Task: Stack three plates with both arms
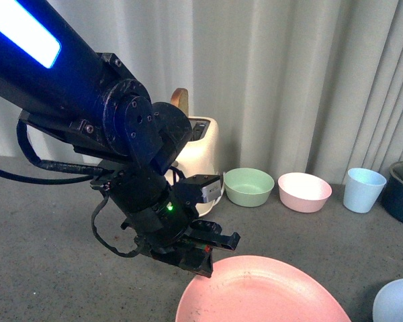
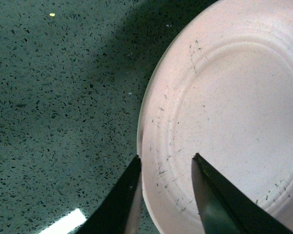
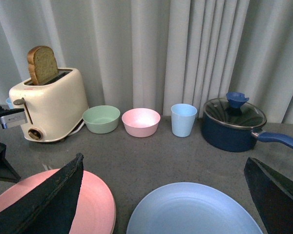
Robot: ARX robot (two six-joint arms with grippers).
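At the near edge of the dark speckled surface [image 1: 40, 268] lies the pink plate [image 1: 262, 292] — round, flat on its base, hollow side up. The left tool [image 2: 166, 157] sits low at the plate's far-left rim with its jaws narrowly parted. One finger [image 2: 124, 200] is outside the rim over the surface and the other is over the plate; I cannot tell whether either touches it. Just to the right, apart from it, lies the light blue plate [image 3: 193, 212], also flat and face up. The right tool [image 3: 163, 161] hangs over the blue plate's near side — jaws spread wide, holding nothing. A toaster [image 3: 51, 105], a green bowl [image 3: 101, 118] and a pink bowl [image 3: 141, 122] stand in a row by the curtain.
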